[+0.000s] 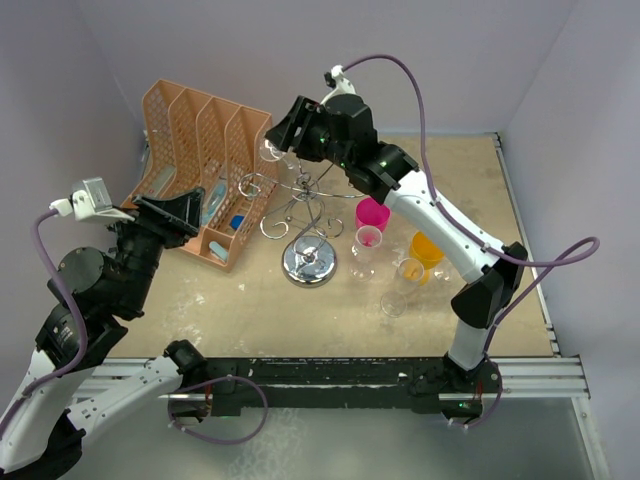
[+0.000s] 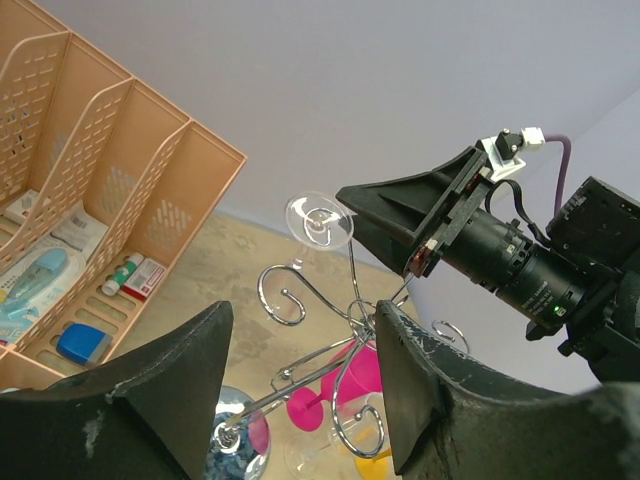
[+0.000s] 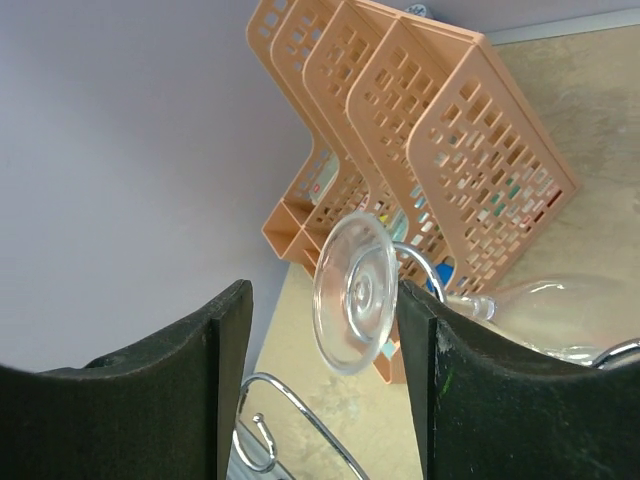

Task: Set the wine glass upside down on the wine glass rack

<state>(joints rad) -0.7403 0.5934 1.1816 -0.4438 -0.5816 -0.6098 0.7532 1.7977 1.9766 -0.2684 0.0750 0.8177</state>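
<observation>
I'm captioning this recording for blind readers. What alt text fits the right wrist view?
A clear wine glass, round foot toward the camera, sits between the open black fingers of the right gripper, its bowl off to the right. Chrome curls of the wine glass rack show below, an orange file organizer behind.

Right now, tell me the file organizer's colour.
The file organizer is pale orange, best seen in the top external view.

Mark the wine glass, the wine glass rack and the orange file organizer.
wine glass (image 3: 355, 292): right wrist view, its round foot.
wine glass rack (image 1: 309, 262): top view, its shiny round base.
orange file organizer (image 1: 190, 125): top view, a perforated divider.
</observation>
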